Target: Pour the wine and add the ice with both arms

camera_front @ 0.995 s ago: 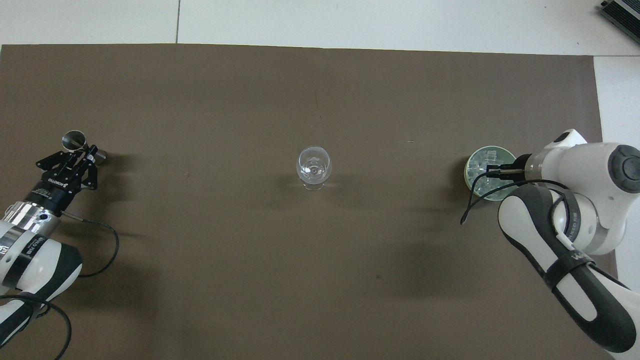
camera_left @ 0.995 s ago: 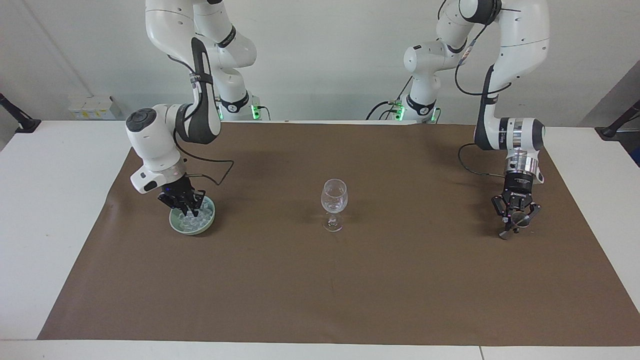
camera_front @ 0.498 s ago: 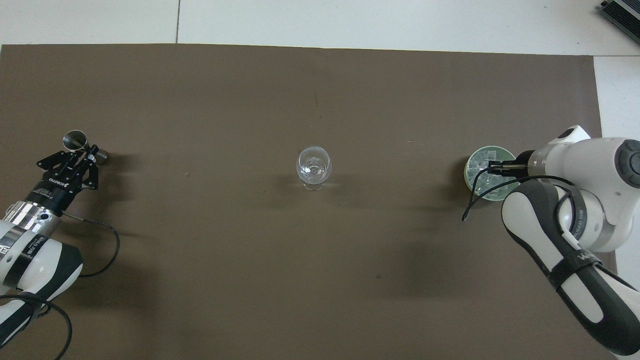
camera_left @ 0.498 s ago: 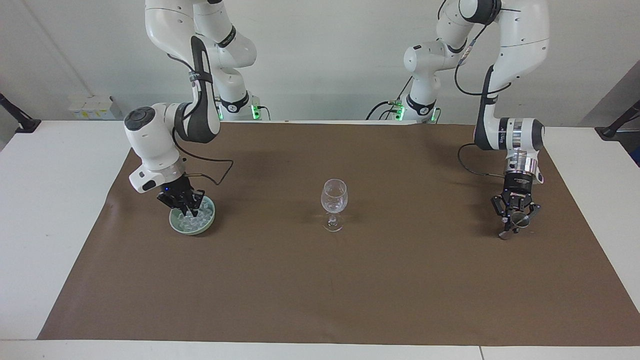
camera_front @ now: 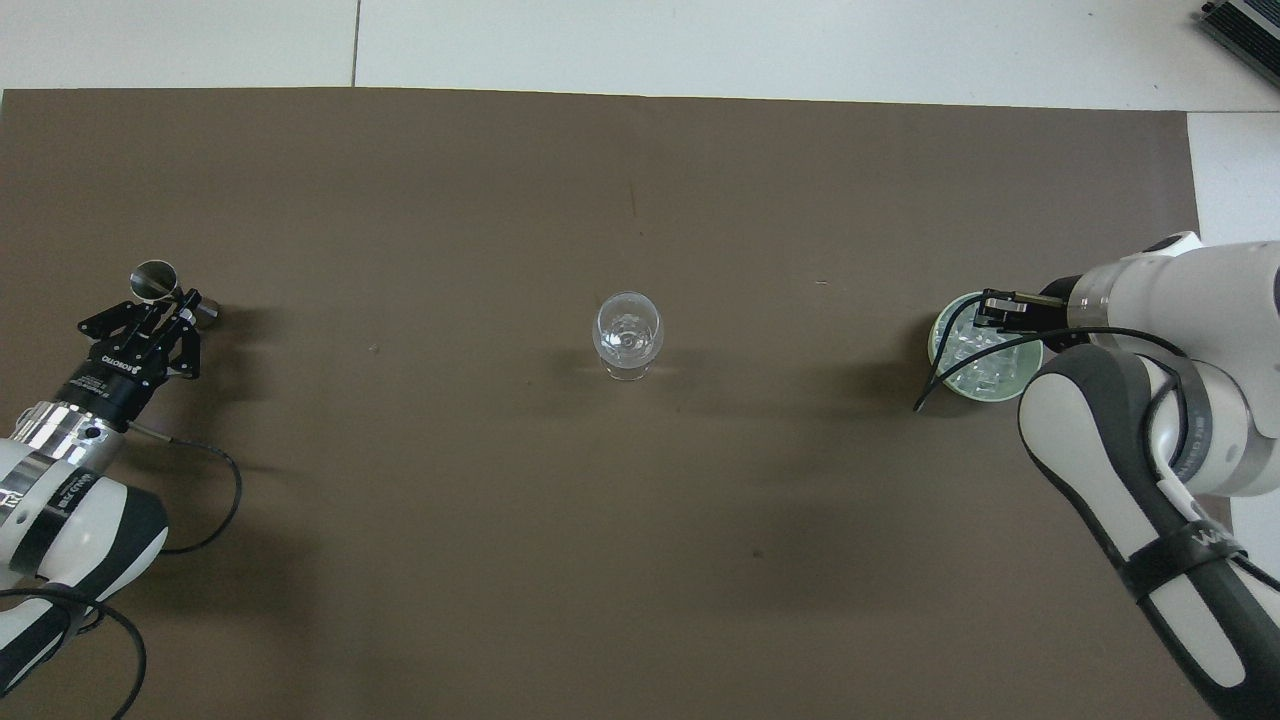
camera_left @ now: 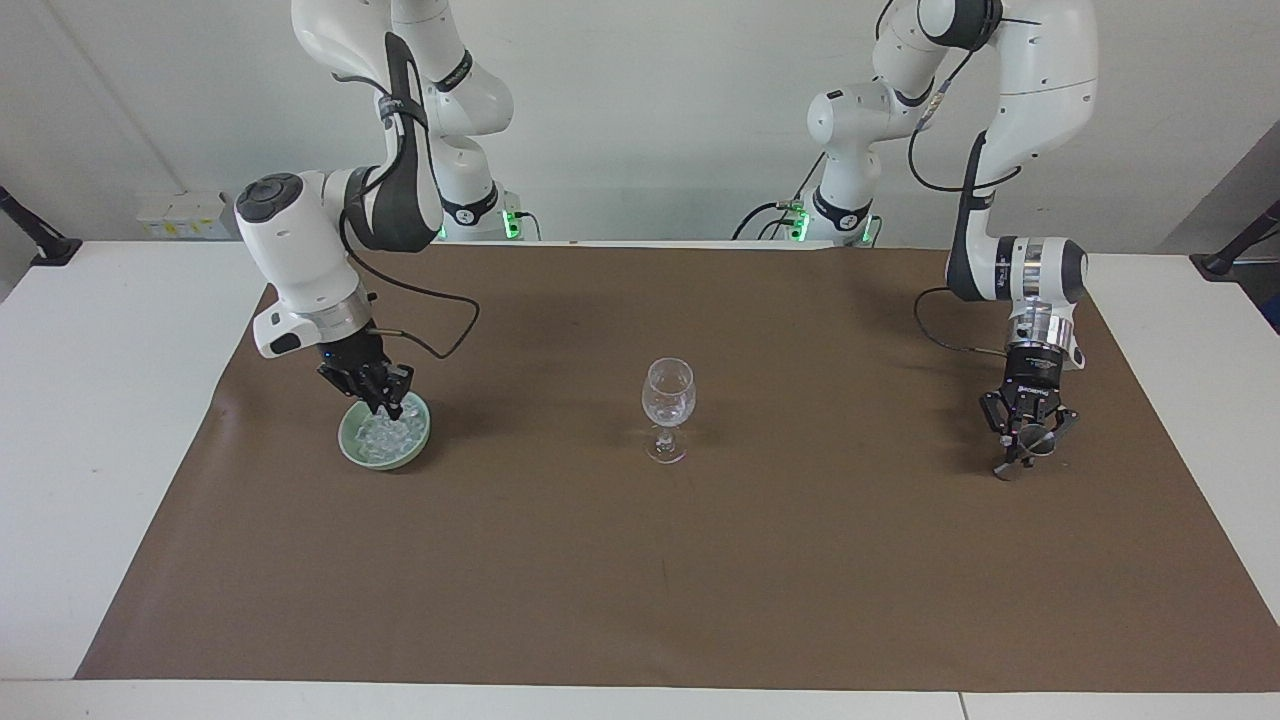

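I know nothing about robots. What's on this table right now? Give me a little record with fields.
Surface: brown mat
Centre: empty wine glass, upright
Bowl: green bowl of ice, toward the right arm's end
Right gripper: shut, over the bowl; whether it holds ice cannot be told
Left gripper: shut on a small metal cup, tilted

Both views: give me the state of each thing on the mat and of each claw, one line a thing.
Wine glass: upright at mid-mat, no wine visible in it.
Green bowl: upright, holds a heap of ice.
Metal jigger: gripped at its waist, tilted, just above the mat.
Left claw: shut on the metal jigger.
Right claw: shut, over the green bowl's rim; whether it holds ice cannot be told.
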Controlling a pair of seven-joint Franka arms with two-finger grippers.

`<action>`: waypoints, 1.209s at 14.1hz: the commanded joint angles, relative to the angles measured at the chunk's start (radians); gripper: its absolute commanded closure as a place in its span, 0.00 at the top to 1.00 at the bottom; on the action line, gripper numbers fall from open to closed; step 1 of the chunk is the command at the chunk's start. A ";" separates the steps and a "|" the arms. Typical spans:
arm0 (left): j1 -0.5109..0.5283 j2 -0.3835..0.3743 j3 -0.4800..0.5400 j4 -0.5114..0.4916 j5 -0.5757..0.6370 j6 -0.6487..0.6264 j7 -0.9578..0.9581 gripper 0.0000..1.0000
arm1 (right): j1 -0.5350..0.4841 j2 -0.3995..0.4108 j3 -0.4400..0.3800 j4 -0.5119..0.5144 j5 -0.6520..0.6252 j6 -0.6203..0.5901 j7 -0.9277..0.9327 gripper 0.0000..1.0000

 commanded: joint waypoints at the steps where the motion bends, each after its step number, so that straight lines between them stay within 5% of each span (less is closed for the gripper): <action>1: -0.005 0.003 0.004 -0.008 -0.021 -0.028 -0.006 0.05 | -0.010 -0.017 0.049 0.071 0.021 -0.120 0.094 0.00; 5: -0.005 0.004 0.004 -0.008 -0.021 -0.030 -0.006 0.08 | -0.011 -0.037 0.158 0.162 0.012 -0.234 0.250 0.00; 9: -0.005 0.004 0.004 -0.007 -0.021 -0.031 -0.004 0.34 | -0.011 -0.036 0.282 0.208 0.011 -0.233 0.414 0.00; 12: -0.005 0.004 0.004 -0.007 -0.021 -0.031 -0.004 0.39 | -0.011 -0.034 0.370 0.217 0.032 -0.172 0.513 0.00; 17: -0.005 0.006 0.006 -0.005 -0.021 -0.028 -0.004 0.76 | -0.011 0.004 0.456 0.216 0.090 -0.005 0.620 0.00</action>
